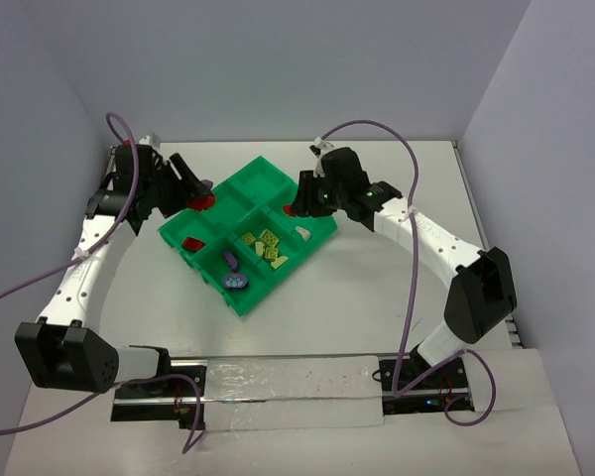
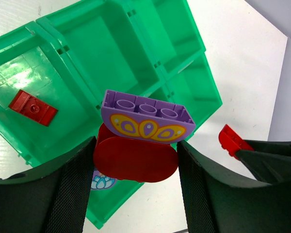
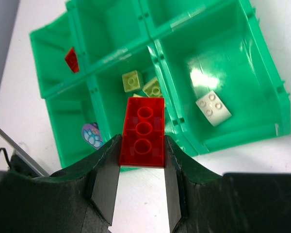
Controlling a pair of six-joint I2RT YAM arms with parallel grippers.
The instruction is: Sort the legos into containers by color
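Observation:
The green tray (image 1: 240, 303) of containers lies tilted mid-table. My left gripper (image 1: 195, 190) hovers at its far-left corner, shut on a red oval lego (image 2: 136, 159) with a purple butterfly-printed brick (image 2: 148, 116) stuck on top. My right gripper (image 1: 300, 196) hangs over the tray's far-right side, shut on a red brick (image 3: 141, 132) held lengthwise between its fingers (image 3: 106, 179). One bin holds a red brick (image 2: 33, 108), another yellow-green bricks (image 3: 132, 80), another a white brick (image 3: 213, 108), and the near one purple pieces (image 1: 235, 274).
Grey walls close in the white table (image 1: 357, 297) on the left, back and right. Both arm bases sit on a rail (image 1: 278, 382) at the near edge. Purple cables (image 1: 414, 278) loop from each arm. Two far bins (image 2: 111, 53) of the tray hold nothing.

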